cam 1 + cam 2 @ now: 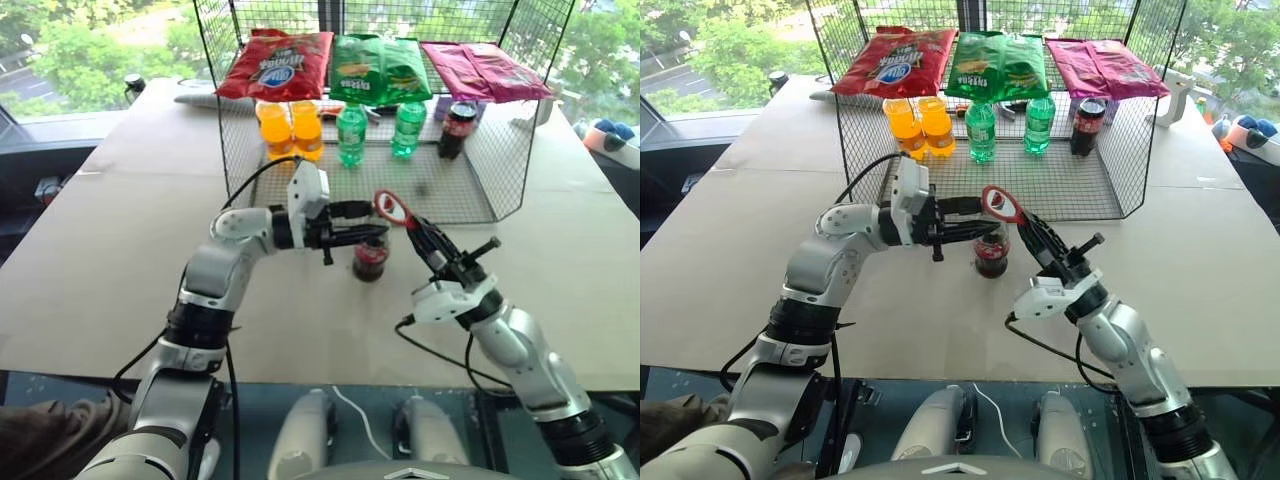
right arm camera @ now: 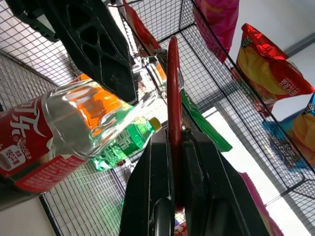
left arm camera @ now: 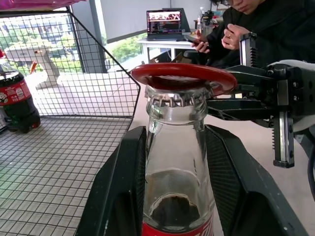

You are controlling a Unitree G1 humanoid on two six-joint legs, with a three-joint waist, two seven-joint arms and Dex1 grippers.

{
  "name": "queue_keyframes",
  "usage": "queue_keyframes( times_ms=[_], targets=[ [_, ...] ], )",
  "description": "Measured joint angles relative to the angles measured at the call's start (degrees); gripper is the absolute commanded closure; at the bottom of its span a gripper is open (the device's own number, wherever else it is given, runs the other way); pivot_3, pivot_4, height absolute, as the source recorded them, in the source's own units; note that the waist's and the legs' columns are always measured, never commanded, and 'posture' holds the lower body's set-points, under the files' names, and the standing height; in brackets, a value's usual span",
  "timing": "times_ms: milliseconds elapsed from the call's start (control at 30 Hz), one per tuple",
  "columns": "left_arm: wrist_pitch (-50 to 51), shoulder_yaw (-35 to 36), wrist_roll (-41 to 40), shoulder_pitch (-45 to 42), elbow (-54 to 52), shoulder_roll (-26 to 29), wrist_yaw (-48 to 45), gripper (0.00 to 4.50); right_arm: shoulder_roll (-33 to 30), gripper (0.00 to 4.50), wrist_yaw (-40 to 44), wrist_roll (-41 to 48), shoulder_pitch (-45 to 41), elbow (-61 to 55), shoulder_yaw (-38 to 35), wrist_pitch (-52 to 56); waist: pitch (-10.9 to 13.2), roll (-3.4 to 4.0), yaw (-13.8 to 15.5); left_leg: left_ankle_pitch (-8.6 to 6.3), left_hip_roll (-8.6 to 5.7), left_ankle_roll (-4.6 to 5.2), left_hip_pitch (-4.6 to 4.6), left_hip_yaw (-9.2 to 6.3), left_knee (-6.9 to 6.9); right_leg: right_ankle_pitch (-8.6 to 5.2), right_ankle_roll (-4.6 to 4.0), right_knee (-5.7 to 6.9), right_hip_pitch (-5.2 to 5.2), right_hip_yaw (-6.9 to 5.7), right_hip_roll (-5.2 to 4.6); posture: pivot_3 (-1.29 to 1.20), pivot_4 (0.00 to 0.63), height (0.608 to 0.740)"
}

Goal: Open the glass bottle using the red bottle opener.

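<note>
The glass bottle [image 1: 370, 260] stands upright on the table just in front of the wire basket, with dark liquid and a red label. My left gripper [image 1: 372, 232] reaches in level from the left and is shut on its neck [image 3: 177, 147]. The metal crown cap [image 3: 178, 100] shows just above the fingers [image 3: 123, 187]. My right gripper [image 1: 413, 226] comes up from the right, shut on the handle of the red bottle opener [image 1: 392, 207]. The opener's oval ring [image 3: 183, 77] lies right over the cap. I cannot tell whether it is hooked under the cap's rim.
A wire basket [image 1: 470, 195] stands behind the bottle, holding orange bottles [image 1: 290, 128], green bottles [image 1: 351, 135], a stubby dark cola bottle [image 1: 457, 128] and chip bags [image 1: 277, 64] on its top. A person [image 3: 266, 29] sits by a laptop [image 3: 165, 23] beyond the table.
</note>
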Motion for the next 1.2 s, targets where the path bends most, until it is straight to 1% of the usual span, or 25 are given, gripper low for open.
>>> queue_keyframes(
  times_ms=[267, 633, 800, 900, 1067, 1200],
  targets=[
    [0.5, -0.4, 0.0, 0.1, -0.5, 0.2, 0.2, 3.08, -4.0, 4.5, 5.5, 2.7, -0.1, -3.6, -1.5, 2.6, 0.0, -0.01, 0.1, -0.05, -0.05, -0.03, -0.02, 0.0, -0.03, 0.0, 0.01, -0.09, 0.01, -0.01, -0.1, 0.0, 0.15, 0.74],
    [-0.2, -0.8, 0.0, 0.0, -0.4, 0.4, 0.0, 3.08, -8.9, 4.5, 14.5, 7.0, -2.5, -8.1, -3.7, 7.0, 0.0, -0.01, 0.1, -0.15, -0.04, -0.2, -0.02, 0.0, -0.09, -0.01, 0.01, -0.17, 0.01, -0.04, -0.12, 0.0, 0.15, 0.74],
    [-1.2, -1.1, 0.0, 0.1, -0.3, 0.4, -0.8, 3.08, -12.8, 4.5, 19.0, 9.6, -3.3, -10.7, -5.3, 8.4, 0.0, -0.01, 0.1, -0.15, -0.03, -0.2, -0.01, 0.0, -0.16, -0.01, 0.01, -0.22, 0.0, -0.06, -0.11, 0.0, 0.15, 0.74],
    [-1.6, -1.3, 0.0, 0.0, -0.2, 0.4, -1.0, 3.08, -14.0, 4.5, 20.5, 10.7, -3.5, -11.4, -6.0, 8.6, 0.0, -0.01, 0.1, -0.15, -0.03, -0.2, -0.02, 0.0, -0.22, -0.01, 0.02, -0.3, 0.0, -0.06, -0.11, 0.0, 0.15, 0.74],
    [-2.6, -1.4, 0.0, 0.0, 0.3, 0.4, -1.3, 3.08, -16.3, 4.5, 24.1, 12.7, -6.1, -12.2, -6.7, 10.0, 0.0, -0.02, 0.0, -0.15, -0.04, -0.19, -0.01, 0.02, -0.38, 0.0, 0.02, -0.45, 0.01, -0.06, -0.1, 0.0, 0.15, 0.74],
    [-3.2, -1.3, -0.1, -0.2, 0.9, 0.4, -1.5, 3.08, -16.5, 4.5, 27.2, 14.0, -9.0, -12.3, -6.5, 12.0, 0.0, -0.02, 0.1, -0.12, -0.04, -0.14, -0.01, 0.02, -0.44, 0.0, 0.02, -0.52, 0.01, -0.09, -0.08, 0.0, 0.15, 0.74]
  ],
)
